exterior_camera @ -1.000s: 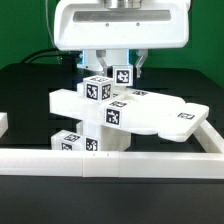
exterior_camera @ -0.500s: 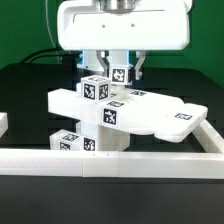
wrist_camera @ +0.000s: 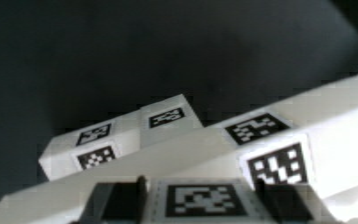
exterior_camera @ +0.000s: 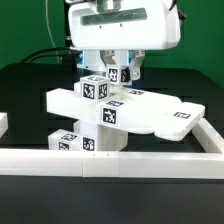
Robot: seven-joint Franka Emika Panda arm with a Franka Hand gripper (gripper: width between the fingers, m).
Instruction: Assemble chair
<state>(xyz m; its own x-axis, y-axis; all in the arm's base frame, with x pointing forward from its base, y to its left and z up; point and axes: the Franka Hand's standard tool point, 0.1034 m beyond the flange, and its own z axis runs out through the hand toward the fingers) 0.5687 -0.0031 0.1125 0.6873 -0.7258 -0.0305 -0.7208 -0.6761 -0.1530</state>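
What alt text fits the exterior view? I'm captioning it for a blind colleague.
A robot gripper grips a small white tagged block above a partly built white chair on a black table. A low white wall runs across the front.

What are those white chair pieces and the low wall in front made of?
Chair parts: likely matte plastic, going by their even white, blocky molded edges and dull surface, with printed black-and-white tags. Wall: also white and dull, probably plastic or painted board; can't tell.

Exterior faces chair (exterior_camera: pixel 115 110) frontally; wrist looks down, close, sharing it.
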